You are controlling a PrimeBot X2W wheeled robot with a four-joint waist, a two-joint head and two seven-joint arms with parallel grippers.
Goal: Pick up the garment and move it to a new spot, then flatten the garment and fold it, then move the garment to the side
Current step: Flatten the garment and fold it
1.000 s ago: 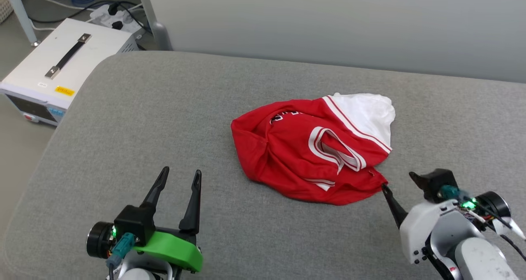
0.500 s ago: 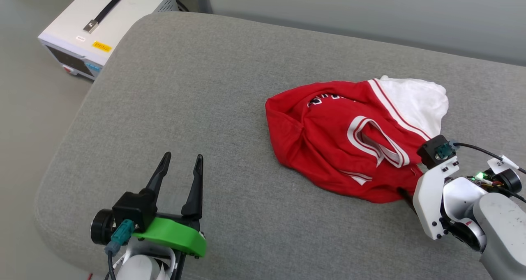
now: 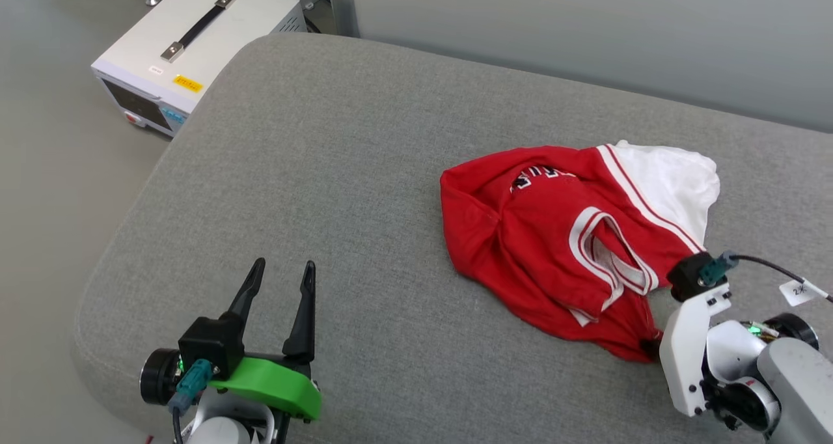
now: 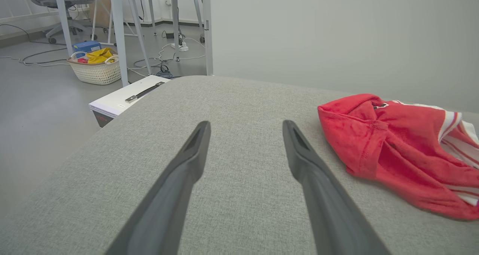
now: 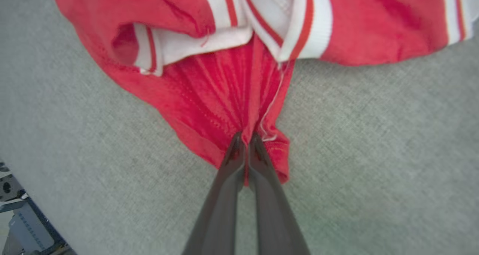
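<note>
Ahead and to the left of my left hand [image 3: 284, 263] I see a white metal instrument box with a black strap handle [image 3: 195, 40]. It sits on the floor beside the rounded corner of the grey fabric-padded bench [image 3: 338, 170]. Farther off stand a cream woven basket of yellow cloth [image 4: 96, 71] and loose cables [image 4: 164, 55].

Left gripper [image 4: 245, 126]: two long dark fingers, spread apart with nothing between them, held over a grey fabric surface [image 4: 239, 94]. Garment [image 4: 393, 143]: red, crumpled, with white and red striped trim at its right side and a scrap of black lettering near its top, lying on the surface right of the fingers and apart from them. On the floor beyond the surface's left edge: white box [image 4: 127, 98] with black handle, wicker basket [image 4: 96, 70] holding yellow items, metal table legs, loose cables.
</note>
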